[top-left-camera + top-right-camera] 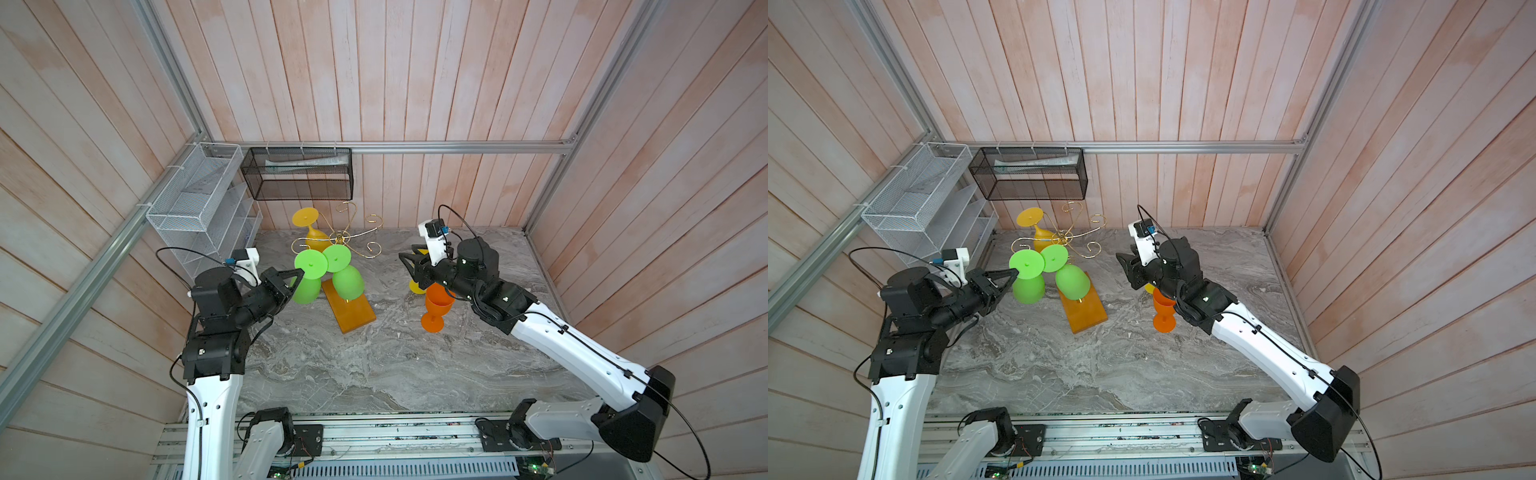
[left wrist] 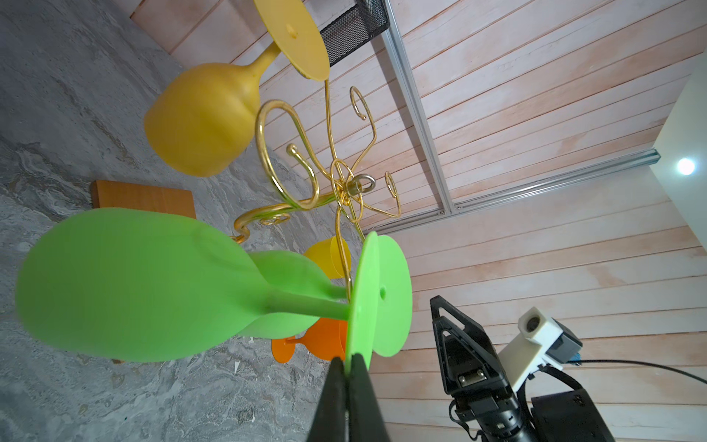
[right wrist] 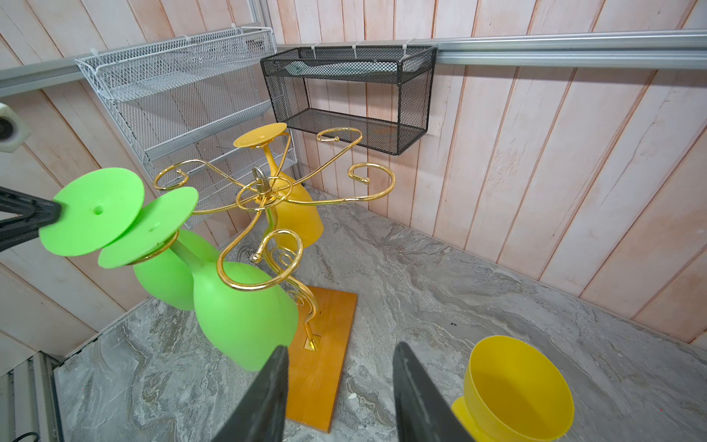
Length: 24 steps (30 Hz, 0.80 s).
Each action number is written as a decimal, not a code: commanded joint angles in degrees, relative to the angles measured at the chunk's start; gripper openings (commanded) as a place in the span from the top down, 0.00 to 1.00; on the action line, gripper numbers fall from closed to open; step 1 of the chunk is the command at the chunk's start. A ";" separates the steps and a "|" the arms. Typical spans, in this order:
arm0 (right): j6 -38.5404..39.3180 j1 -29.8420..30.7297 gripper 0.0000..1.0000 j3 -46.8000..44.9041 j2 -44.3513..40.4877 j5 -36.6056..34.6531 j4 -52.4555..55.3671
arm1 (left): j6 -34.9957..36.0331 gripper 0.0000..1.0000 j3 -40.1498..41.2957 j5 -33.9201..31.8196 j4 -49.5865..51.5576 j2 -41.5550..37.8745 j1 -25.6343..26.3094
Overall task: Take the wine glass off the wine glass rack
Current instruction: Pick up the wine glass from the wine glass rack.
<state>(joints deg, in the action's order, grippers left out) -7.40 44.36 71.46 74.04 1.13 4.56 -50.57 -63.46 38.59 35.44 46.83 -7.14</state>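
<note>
Left gripper (image 2: 349,367) is clamped flat on the foot rim of the green wine glass (image 2: 134,283). That thin disc is the part sticking out past the wire, so prob. the easiest handle. The bowl hangs below, tilted, b/c the glass dangles from that one pinch. It sits at the left side of the wine glass rack (image 3: 264,199), its foot overlapping the foot of a second green glass (image 3: 245,310), which is seated in a scroll w/ its stem through the ring. The held one looks clear of the scrolls, but can't be sure. A mustard glass (image 1: 318,241) hangs bowl-down on a back arm. The rack's wooden base (image 1: 349,309) stands toward the back-left corner of the table (image 1: 374,365). Right gripper (image 3: 340,382) hovers w/ jaws apart, nothing between, prob. parked out of the way. A yellow glass (image 3: 516,390) and an orange glass (image 1: 436,309) stand upright below it on the table's right half.
</note>
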 commanded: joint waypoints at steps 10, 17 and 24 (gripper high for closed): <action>-1.26 0.44 0.57 -1.41 -2.32 -0.56 0.80 | 1.16 1.00 3.25 1.01 2.98 -3.89 -0.25; -1.82 0.36 0.56 -1.68 -2.80 -0.84 1.15 | 1.92 1.00 4.73 2.01 5.16 -6.10 -0.25; -3.82 0.42 0.56 -2.27 -2.93 -1.53 2.07 | 1.70 1.00 7.33 4.98 5.95 -9.50 -0.07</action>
<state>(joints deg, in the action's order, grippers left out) -9.65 44.45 70.19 72.31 0.91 5.08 -50.09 -57.43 41.41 40.32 38.79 -7.14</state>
